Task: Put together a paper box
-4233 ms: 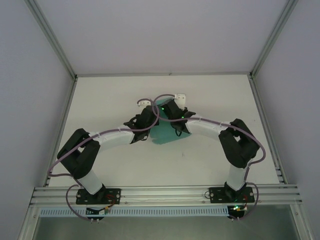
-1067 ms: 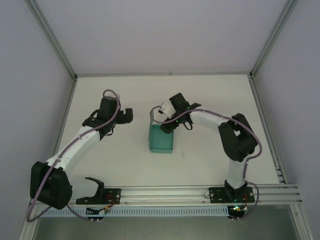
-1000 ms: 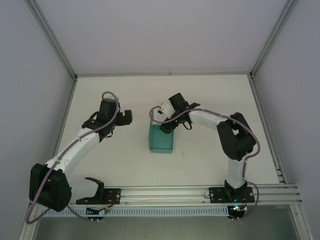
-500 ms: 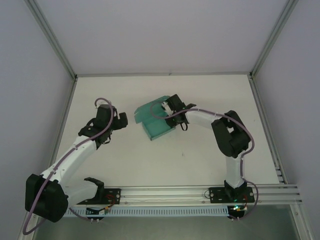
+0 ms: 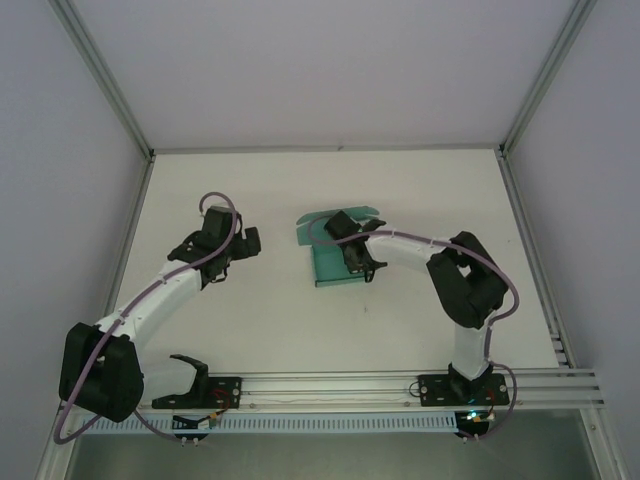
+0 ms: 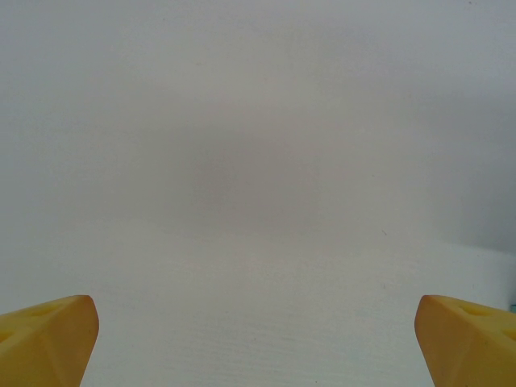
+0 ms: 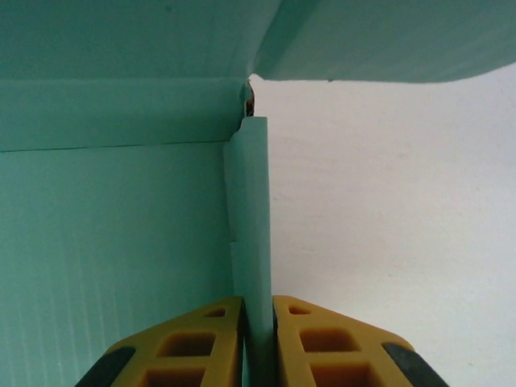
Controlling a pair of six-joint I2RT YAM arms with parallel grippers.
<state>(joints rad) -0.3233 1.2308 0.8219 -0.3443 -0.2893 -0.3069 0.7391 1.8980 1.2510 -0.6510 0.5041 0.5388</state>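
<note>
Here we are at the middle of the surface (image 5: 420,200), and the paper box (image 5: 330,265) lies there half-formed, teal and open. The right gripper (image 7: 258,310) has its jaws pressed together on one thin side wall (image 7: 250,210), which stands upright with the box floor on one side of it and bare surface on the other. We read that pinch as the way to stand the wall up square and stop the light paper from sliding. The lid flap (image 7: 387,40) hangs open past the far end of the wall, not yet tucked in.

From above, the box's long axis seems to run roughly from 12 to 6 o'clock, leaning a touch towards 11, with the open flap at the 12 o'clock end. The tilt is slight, so we say that with some caution.

The left gripper (image 5: 240,243) waits at 9 o'clock of the box, well apart from it. Its jaws are spread wide with nothing between them, and we judge it is standing clear so the right arm has room to work.
</note>
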